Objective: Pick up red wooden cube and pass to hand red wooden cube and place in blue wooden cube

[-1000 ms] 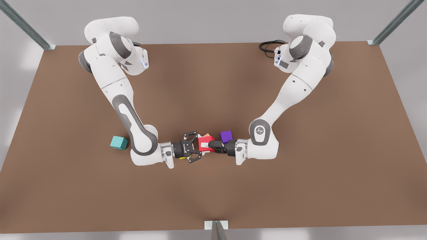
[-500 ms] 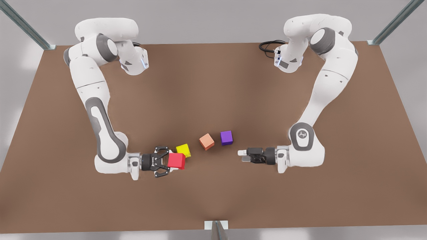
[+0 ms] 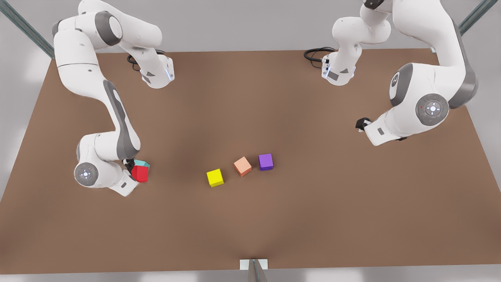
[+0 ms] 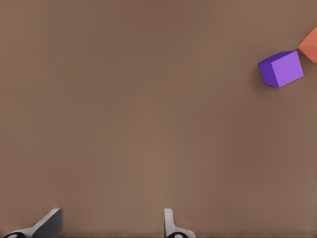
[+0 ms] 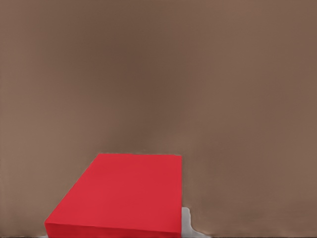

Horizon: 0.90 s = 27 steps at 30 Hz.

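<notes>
Two arms share the brown surface (image 3: 250, 98), and you should match them by their wrist views. The right pincer (image 3: 135, 169), at the front view's left, is closed on the red wooden cube (image 3: 140, 174); the right wrist view shows that cube (image 5: 121, 193) close under the camera, with a pale fingertip (image 5: 185, 220) touching its side. The cube sits directly against the blue wooden cube (image 3: 142, 163), overlapping its near side, so you cannot tell from the front view whether it rests on top or hangs just above or beside it. The left pincer (image 3: 362, 124), at the front view's right, waits raised and well apart from the cubes; its fingers (image 4: 171, 225) stand wide and empty in the left wrist view, which looks down on the purple cube (image 4: 281, 68) and a corner of the salmon-orange cube (image 4: 310, 44). A yellow cube (image 3: 215, 177) lies untouched near the centre of the surface. Judged from this layout, the handover is finished and the placing step is in hand. Your next move calls for squaring the red cube over the teal top face, lowering until it seats flat, and only then spreading the right pincer.
</notes>
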{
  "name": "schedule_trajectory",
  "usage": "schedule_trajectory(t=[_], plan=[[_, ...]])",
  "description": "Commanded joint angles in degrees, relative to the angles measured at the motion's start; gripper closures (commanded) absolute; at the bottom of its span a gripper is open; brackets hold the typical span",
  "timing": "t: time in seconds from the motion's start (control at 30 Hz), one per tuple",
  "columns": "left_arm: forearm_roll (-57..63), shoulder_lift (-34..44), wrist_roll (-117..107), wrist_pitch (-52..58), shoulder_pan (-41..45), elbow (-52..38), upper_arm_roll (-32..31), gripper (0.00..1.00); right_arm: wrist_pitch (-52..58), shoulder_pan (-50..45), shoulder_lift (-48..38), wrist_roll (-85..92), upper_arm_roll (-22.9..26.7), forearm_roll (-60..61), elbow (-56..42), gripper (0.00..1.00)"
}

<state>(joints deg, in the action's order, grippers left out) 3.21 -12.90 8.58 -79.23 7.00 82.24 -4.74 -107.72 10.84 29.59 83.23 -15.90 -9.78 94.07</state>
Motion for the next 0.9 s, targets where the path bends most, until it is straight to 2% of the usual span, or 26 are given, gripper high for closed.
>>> schedule_trajectory(t=[0.0,0.07,0.33,0.87], plan=[[0.04,-1.07,-8.58,1.35,1.43,-2.17,-0.09,0.00,-4.95,0.85,-2.07,-39.98,-0.01,-5.42,4.45,0.37],[0.04,-3.44,-11.39,1.44,1.61,-6.13,-0.18,0.00,-10.40,1.02,-4.62,-39.98,0.08,-6.39,8.85,0.37],[-3.30,-5.55,-11.83,1.09,0.11,-7.01,0.08,0.00,-26.31,2.34,-8.32,-41.13,1.05,-7.79,22.47,0.37],[-3.30,-5.90,-11.83,1.09,0.11,-7.19,0.08,0.00,-25.52,3.57,-9.81,-40.60,0.17,-8.68,26.52,0.36]])
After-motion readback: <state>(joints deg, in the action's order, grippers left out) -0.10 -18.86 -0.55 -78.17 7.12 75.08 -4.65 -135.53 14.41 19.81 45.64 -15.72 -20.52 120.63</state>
